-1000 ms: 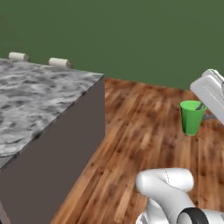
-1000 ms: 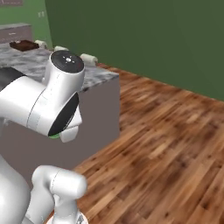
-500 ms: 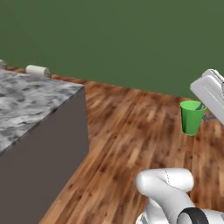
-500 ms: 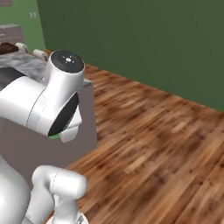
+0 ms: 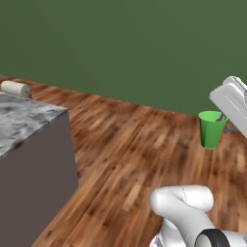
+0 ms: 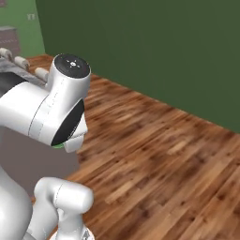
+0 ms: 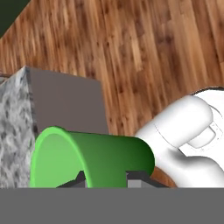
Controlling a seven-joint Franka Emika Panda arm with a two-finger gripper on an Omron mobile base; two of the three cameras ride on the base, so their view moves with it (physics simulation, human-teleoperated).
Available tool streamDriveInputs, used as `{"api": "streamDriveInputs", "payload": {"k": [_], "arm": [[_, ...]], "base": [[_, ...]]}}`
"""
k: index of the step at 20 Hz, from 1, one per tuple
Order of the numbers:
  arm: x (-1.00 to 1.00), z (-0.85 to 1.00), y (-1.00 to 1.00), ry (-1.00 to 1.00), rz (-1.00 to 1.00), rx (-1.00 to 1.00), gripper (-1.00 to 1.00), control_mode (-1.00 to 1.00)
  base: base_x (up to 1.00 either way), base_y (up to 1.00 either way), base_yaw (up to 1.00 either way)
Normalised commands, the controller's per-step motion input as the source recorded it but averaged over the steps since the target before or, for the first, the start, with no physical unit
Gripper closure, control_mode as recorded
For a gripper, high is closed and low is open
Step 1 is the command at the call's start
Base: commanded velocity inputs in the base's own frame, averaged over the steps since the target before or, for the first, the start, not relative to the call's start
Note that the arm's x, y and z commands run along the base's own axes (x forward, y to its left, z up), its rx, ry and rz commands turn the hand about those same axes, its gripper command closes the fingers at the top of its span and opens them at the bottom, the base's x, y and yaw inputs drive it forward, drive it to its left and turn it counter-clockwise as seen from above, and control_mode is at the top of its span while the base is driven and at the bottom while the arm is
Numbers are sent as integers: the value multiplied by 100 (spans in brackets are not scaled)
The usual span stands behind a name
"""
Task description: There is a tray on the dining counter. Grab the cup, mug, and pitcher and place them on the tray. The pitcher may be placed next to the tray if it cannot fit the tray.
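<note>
Counter (image 5: 24, 120) slides left across both base views: base turning, not things moving. Gripper (image 7: 105, 177) clamps green cup (image 5: 211, 129), carried clear of counter; tray delivery pending.

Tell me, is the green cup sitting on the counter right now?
No, the cup is held up in the gripper above the wood floor, away from the counter.

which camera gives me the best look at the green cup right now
The left base view: the cup shows whole and upright, held off the floor at the tool. The hand view shows it close, along its side and rim, bottom cut off. The right base view shows a green sliver under the arm.
</note>
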Motion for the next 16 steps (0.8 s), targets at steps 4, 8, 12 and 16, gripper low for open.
{"api": "streamDriveInputs", "payload": {"k": [4,8,12,16], "arm": [[0,0,0,0,0,0,100,100],[0,0,0,0,0,0,100,100],[0,0,0,0,0,0,100,100],[0,0,0,0,0,0,100,100]], "base": [[73,-100,16],[77,-100,24],[87,-100,53],[69,-100,62]]}}
